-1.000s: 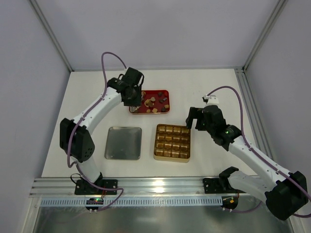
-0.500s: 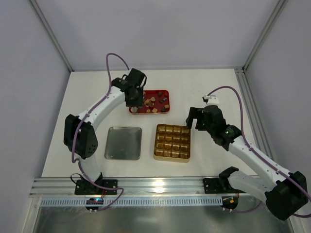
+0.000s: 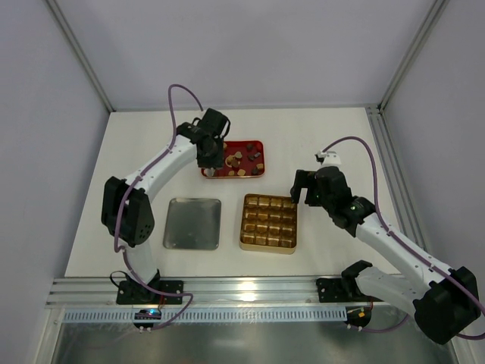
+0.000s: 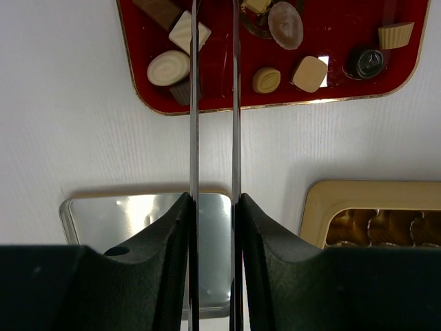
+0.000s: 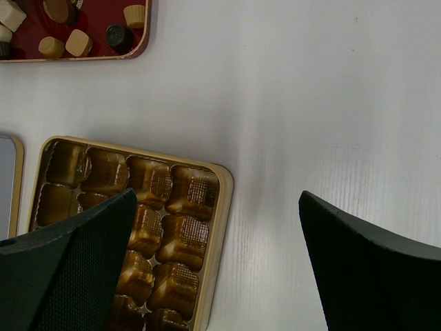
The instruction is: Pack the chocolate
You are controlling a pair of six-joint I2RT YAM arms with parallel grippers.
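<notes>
1. From above, the left gripper (image 3: 211,155) hangs over the left end of the red tray (image 3: 258,143). Its wrist hides that end and its own tips.
2. The left wrist view shows its fingers (image 4: 169,241) as two thin blades with a narrow gap between them. They run off the top edge of the picture over the tray, so I cannot tell whether they pinch a piece or nothing.
3. The chocolate (image 4: 169,67) lies loose in the red tray as cream, tan and dark pieces. A cream square sits partly behind the left blade, and several pieces are cut off by the top edge.
4. The right gripper (image 3: 298,186) stands spread wide with nothing between its jaws. It hangs over the white table (image 3: 333,136), just beside the far right corner of the gold tin (image 3: 269,250).
5. Only the overhead view takes in the tin's whole grid. The right wrist view shows ribbed gold cells up close, but I cannot tell whether anything lies in them.
6. The silver tray (image 3: 192,224) shows whole from above, left of the tin. The left wrist view catches only part of it behind the fingers.
</notes>
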